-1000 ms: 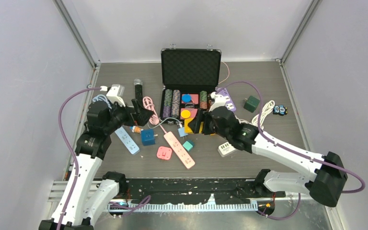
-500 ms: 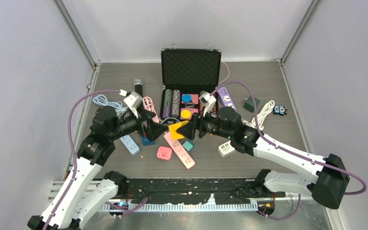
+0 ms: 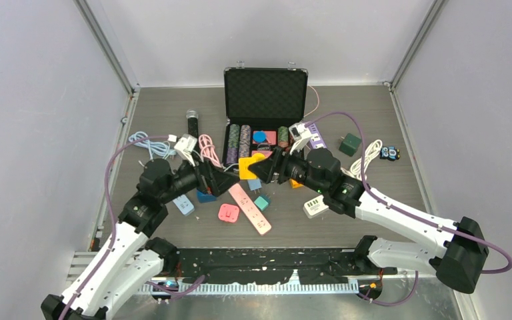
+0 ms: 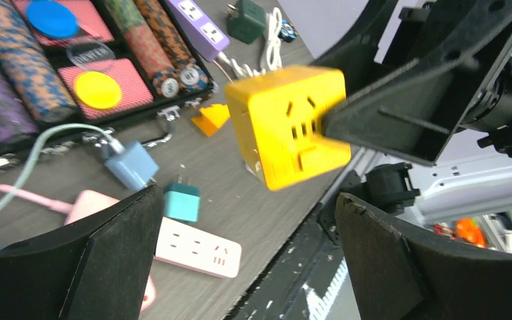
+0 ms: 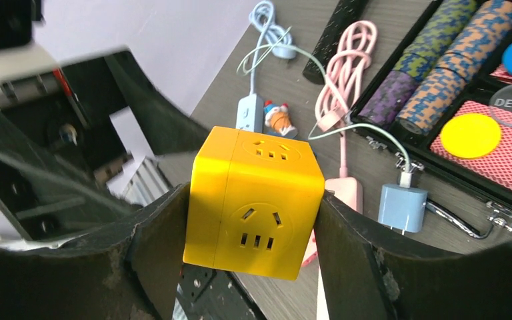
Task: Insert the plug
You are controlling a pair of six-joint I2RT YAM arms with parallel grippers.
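My right gripper (image 3: 259, 171) is shut on a yellow cube socket (image 3: 249, 167) and holds it in the air above the table, in front of the open case. In the right wrist view the cube (image 5: 253, 200) sits squeezed between both fingers, one socket face toward the camera. My left gripper (image 3: 228, 181) is open and empty, its tips close to the cube's left side. In the left wrist view the cube (image 4: 293, 123) hangs ahead of the spread jaws. A teal plug (image 4: 182, 202) and a light blue charger (image 4: 132, 165) lie on the table below.
An open black case (image 3: 265, 93) with poker chips stands at the back. A pink power strip (image 3: 250, 207), a pink square socket (image 3: 229, 213), a white strip (image 3: 315, 207), a blue cube (image 3: 205, 195), a purple strip (image 3: 315, 133) and a green adapter (image 3: 351, 143) lie around.
My right gripper kept hold of the yellow cube and carried it left and up. My left arm swung in from the left toward the cube.
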